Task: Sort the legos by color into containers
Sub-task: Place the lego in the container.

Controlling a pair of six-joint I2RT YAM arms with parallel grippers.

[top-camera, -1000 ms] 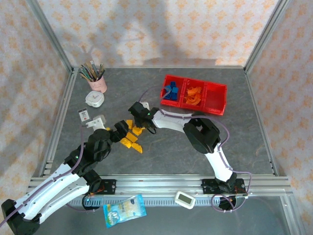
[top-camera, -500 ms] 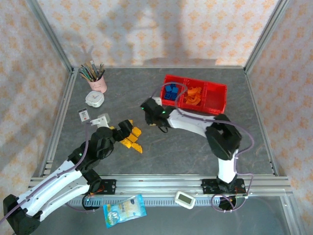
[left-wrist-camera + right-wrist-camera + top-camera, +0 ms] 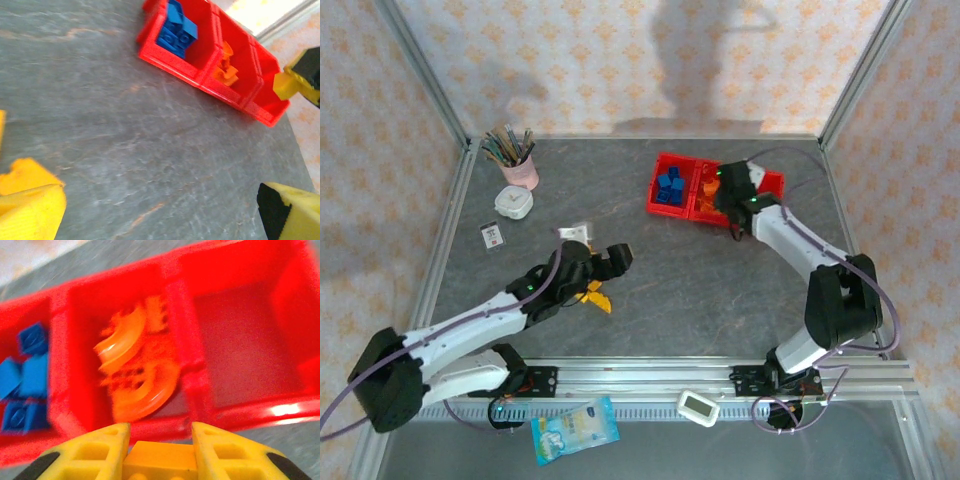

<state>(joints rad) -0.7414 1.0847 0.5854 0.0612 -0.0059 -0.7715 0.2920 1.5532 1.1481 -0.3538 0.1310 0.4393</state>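
The red three-compartment tray [image 3: 767, 178] sits at the back right. Its left compartment holds blue bricks [image 3: 668, 187], the middle one orange arches [image 3: 135, 375], and the right compartment [image 3: 245, 350] is bare. My right gripper [image 3: 728, 198] hovers at the tray's near wall, shut on a yellow-orange brick [image 3: 160, 460]. A few yellow-orange legos [image 3: 592, 293] lie on the table below and to the left of my left gripper [image 3: 615, 258], which is open with nothing between its fingers [image 3: 30, 210]. The left wrist view also shows the tray [image 3: 172, 70] and the right gripper's held brick [image 3: 282, 85].
A pink cup of brushes [image 3: 518, 160], a white timer [image 3: 514, 203] and a small card [image 3: 491, 236] stand at the back left. A snack packet [image 3: 575, 428] and a white device [image 3: 699, 407] lie on the front rail. Open grey table lies between pile and tray.
My right gripper lifted a yellow-orange brick from the pile and carried it right to the tray. My left arm reached forward and to the right past the pile.
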